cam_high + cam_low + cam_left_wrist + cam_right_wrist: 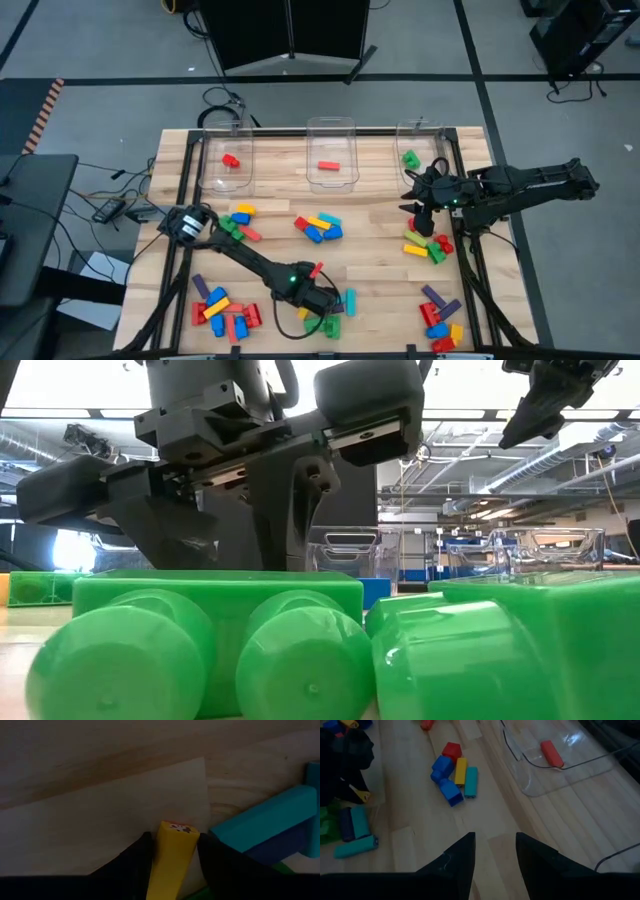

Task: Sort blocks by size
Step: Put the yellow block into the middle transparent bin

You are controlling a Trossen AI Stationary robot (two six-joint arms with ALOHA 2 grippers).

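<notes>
The left end effector (322, 300) is low on the desk (380, 250), at the near edge. It pinches a yellow block (172, 855) between its two fingers (135, 865). A cyan block (260, 822) lies just beside it, and green blocks (200, 650) sit close by too.

The right end effector (424, 212) hangs in the air near the right bin (420, 150). Its fingers are spread a little and hold nothing.

Most blocks lie in small piles all over the desk. One pile (318, 228) sits in the middle. Only a few are sorted: a red block (231, 160) in the left bin (224, 150), a red block (328, 167) in the middle bin (331, 150), and a green block (411, 158) in the right bin. So most of the job is left.

What could go wrong? The grip looks to be only on the end of the yellow block, so it may slip or swing when lifted. The cyan block is so close that it could get bumped and pushed. The yellow block could also land in the wrong bin, or hit a bin wall and bounce out.
</notes>
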